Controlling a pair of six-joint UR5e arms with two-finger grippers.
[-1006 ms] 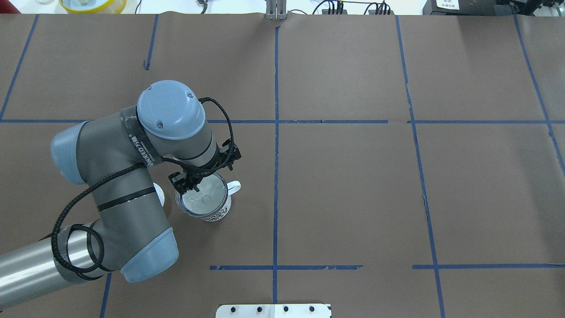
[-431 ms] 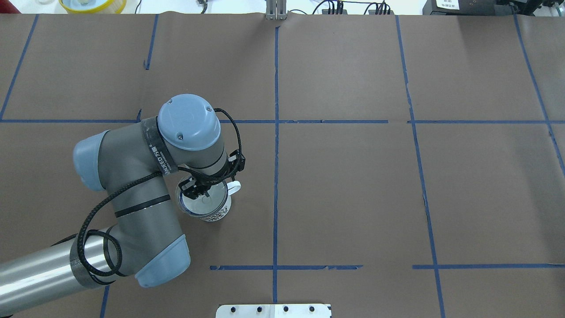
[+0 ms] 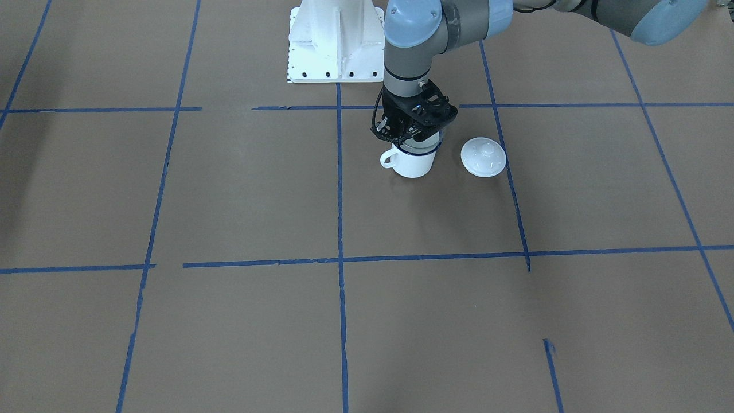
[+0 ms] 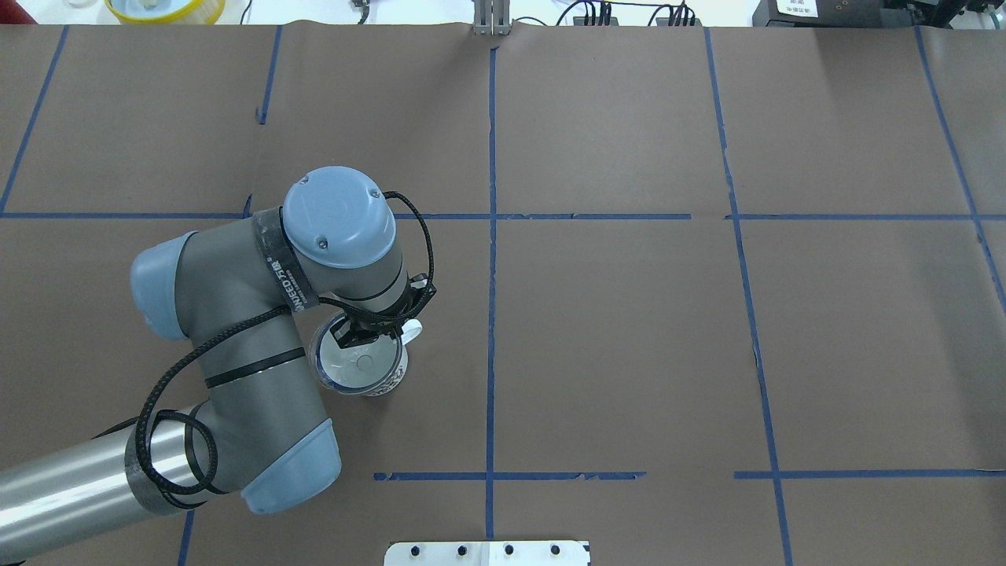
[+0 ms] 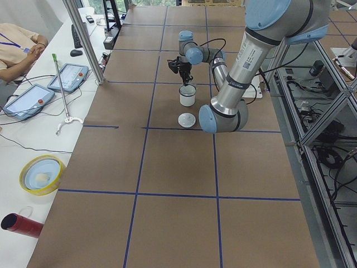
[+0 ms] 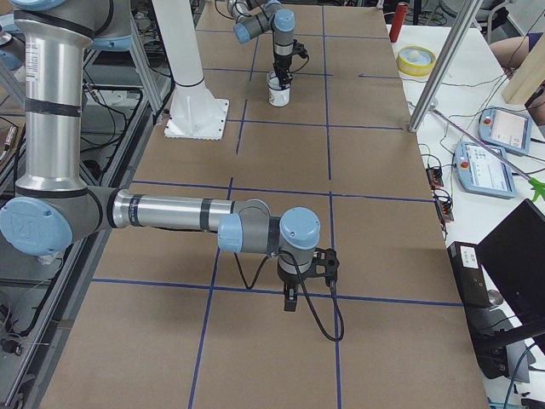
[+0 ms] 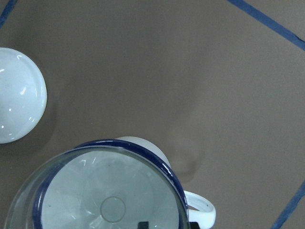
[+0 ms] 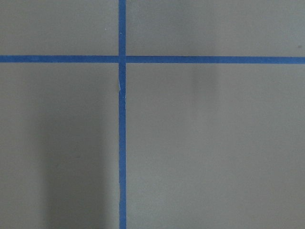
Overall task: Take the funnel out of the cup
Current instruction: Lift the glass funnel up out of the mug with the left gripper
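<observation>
The cup [image 4: 387, 385] is a white enamel mug with a dark blue rim, left of the table's centre; it also shows in the front view [image 3: 414, 164]. The clear funnel [image 4: 357, 365] sits in its mouth, and its rim overhangs the mug's in the left wrist view [image 7: 95, 191]. My left gripper [image 4: 363, 334] points down over the handle side. One finger is inside the funnel and one outside, shut on the funnel's rim [image 7: 167, 224]. My right gripper [image 6: 290, 300] hangs over bare table far from the cup; it is open.
A white domed lid [image 3: 483, 156] with a knob lies on the table just beside the mug, also in the left wrist view [image 7: 16, 98]. The robot's white base plate [image 3: 336, 43] is behind the mug in the front view. Blue tape lines cross the brown table.
My left gripper shifted slightly over the mug, lowered into the funnel, and its jaws closed in. The mug's top shifted slightly.
</observation>
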